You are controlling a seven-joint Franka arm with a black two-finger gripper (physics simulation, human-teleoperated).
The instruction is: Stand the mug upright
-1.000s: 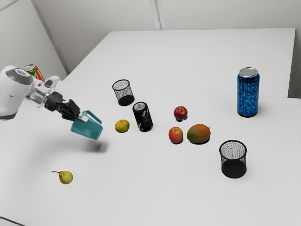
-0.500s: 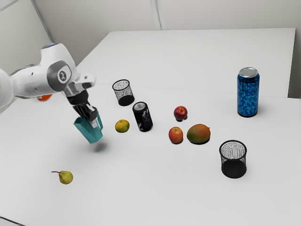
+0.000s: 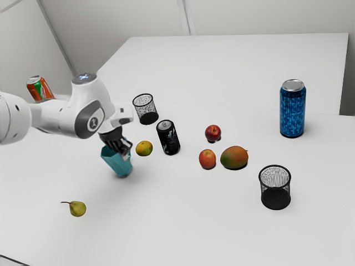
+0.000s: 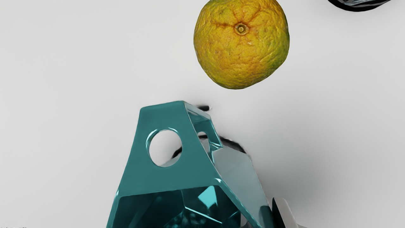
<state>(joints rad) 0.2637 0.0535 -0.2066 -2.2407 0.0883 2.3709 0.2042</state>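
Exterior view, from its left: a red, green and white can (image 3: 39,87) shows beyond the arm (image 3: 58,116), then a yellow-green pear (image 3: 78,209) on the counter (image 3: 183,227). Next comes the teal mug (image 3: 115,162), leaning, its mouth tipped toward the exterior view's left, its base low over the counter; whether it touches, I cannot tell. The black pincer (image 3: 126,155) is closed on the mug's wall, one fingertip against the outside in the wrist view; the width of its gap I cannot tell. In that view the mug's handle points toward the mandarin (image 3: 144,148). Further along stand a mesh cup (image 3: 145,109), a black can (image 3: 168,138), two apples (image 3: 207,159), a mango (image 3: 234,157), a second mesh cup (image 3: 275,195) and a tall blue can (image 3: 292,111).
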